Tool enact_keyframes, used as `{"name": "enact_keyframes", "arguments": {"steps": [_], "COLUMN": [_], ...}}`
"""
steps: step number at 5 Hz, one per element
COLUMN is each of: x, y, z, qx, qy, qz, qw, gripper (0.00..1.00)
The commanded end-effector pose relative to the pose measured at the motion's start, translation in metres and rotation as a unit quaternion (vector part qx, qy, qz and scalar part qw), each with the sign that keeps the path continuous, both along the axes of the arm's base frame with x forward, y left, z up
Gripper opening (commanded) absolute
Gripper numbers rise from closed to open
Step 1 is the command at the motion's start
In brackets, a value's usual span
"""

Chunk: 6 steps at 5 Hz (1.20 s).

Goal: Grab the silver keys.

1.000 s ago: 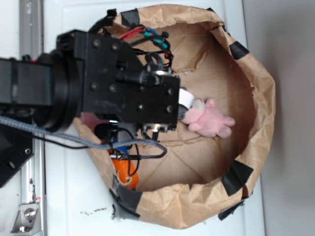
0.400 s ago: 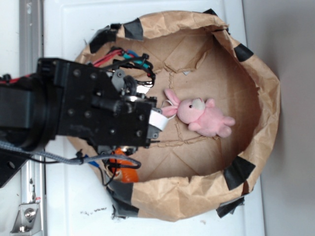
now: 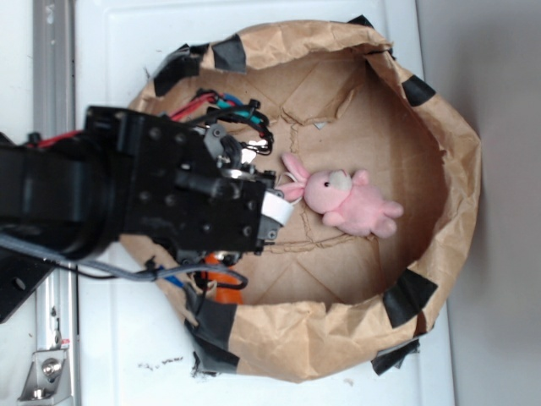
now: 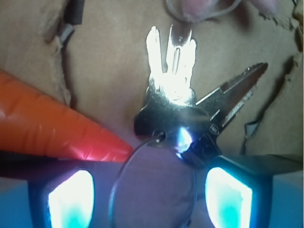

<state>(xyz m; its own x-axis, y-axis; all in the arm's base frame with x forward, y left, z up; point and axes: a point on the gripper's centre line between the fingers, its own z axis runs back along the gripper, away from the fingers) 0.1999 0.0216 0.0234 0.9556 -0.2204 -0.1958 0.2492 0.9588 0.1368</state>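
While the gripper (image 4: 151, 190) is hanging with its two fingers (image 4: 70, 194) spread wide and nothing between the pads, the keys (image 4: 178, 107) are lying flat on the brown paper just ahead of it. Their wire ring (image 4: 124, 164) is curving back into the open gap between the fingers, and the blades are fanning away from the camera, one dark key pointing off to the right and the others glaring bright white. A carrot (image 4: 52, 130) is lying to the left, its tip reaching almost to the ring and the key heads; whether it is touching them is not clear. Beyond the keys, at the top edge, a blurred pink shape is showing.

From the exterior view, the black arm (image 3: 127, 199) is reaching into a paper bowl (image 3: 439, 161) patched with black tape, hiding the keys beneath it. A bunny (image 3: 347, 201) is lying on the bowl's floor just beyond the gripper, and a bit of orange is peeking out under the arm.
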Motion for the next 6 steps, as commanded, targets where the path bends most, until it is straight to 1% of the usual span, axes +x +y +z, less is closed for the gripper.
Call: {"name": "enact_keyframes", "arguments": {"steps": [1, 2, 3, 6], "x": [0.0073, 0.0092, 0.0106, 0.0127], "y": [0.0058, 0.0057, 0.0062, 0.0058], "z": [-0.0022, -0.0027, -0.0011, 0.0009], "qx": [0.000, 0.002, 0.001, 0.004], "qy": [-0.016, -0.019, -0.024, -0.028], "qz": [0.011, 0.012, 0.027, 0.024], "qw": [1.000, 1.000, 0.999, 0.999], "gripper": [1.00, 1.00, 0.00, 0.00]}}
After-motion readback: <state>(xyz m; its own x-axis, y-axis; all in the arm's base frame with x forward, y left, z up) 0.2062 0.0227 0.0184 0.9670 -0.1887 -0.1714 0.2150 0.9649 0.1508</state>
